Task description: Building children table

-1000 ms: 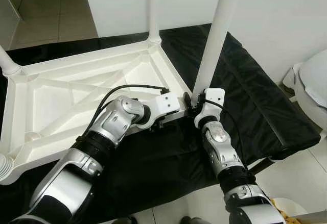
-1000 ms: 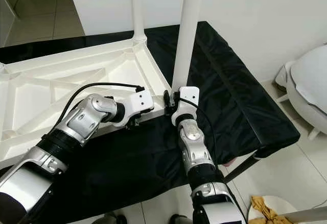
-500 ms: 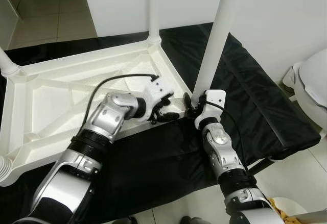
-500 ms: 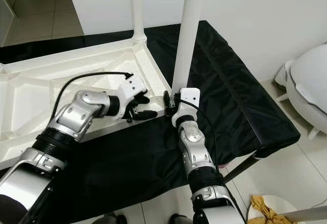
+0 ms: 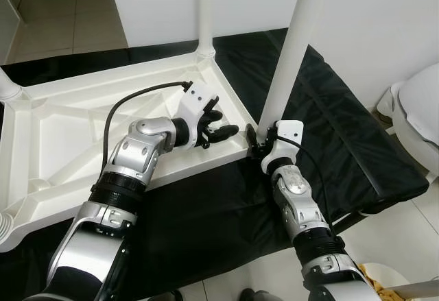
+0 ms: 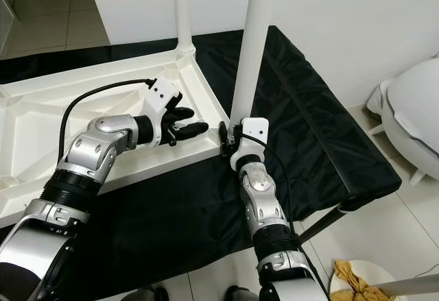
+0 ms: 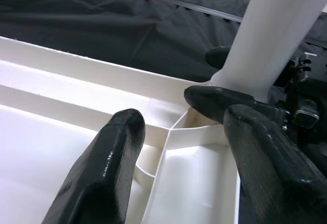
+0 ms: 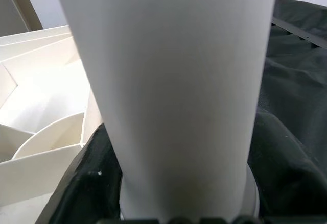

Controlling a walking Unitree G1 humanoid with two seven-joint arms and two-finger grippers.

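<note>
White plastic makes up the tabletop (image 5: 103, 119), which lies upside down on a black cloth (image 5: 329, 129), ribs facing up. That upturned tabletop is my landmark. At its near right corner I pinch the base of a white leg (image 5: 288, 47) with my right hand (image 5: 259, 140), black fingers (image 7: 225, 104) pressed against the post where it meets the corner socket. My left hand (image 5: 218, 131) hovers over the tabletop's inner ribs just beside that corner, its fingers (image 7: 102, 168) spread and holding nothing.

Another leg (image 5: 206, 13) stands upright at the far right corner, and a third leg (image 5: 10, 88) rises from the far left corner. At the near left corner something white and ridged (image 5: 5, 225) shows at the edge, too cropped to name. Judging from this, most legs are in, the one I hold probably needs seating, and the table has yet to be turned upright.
</note>
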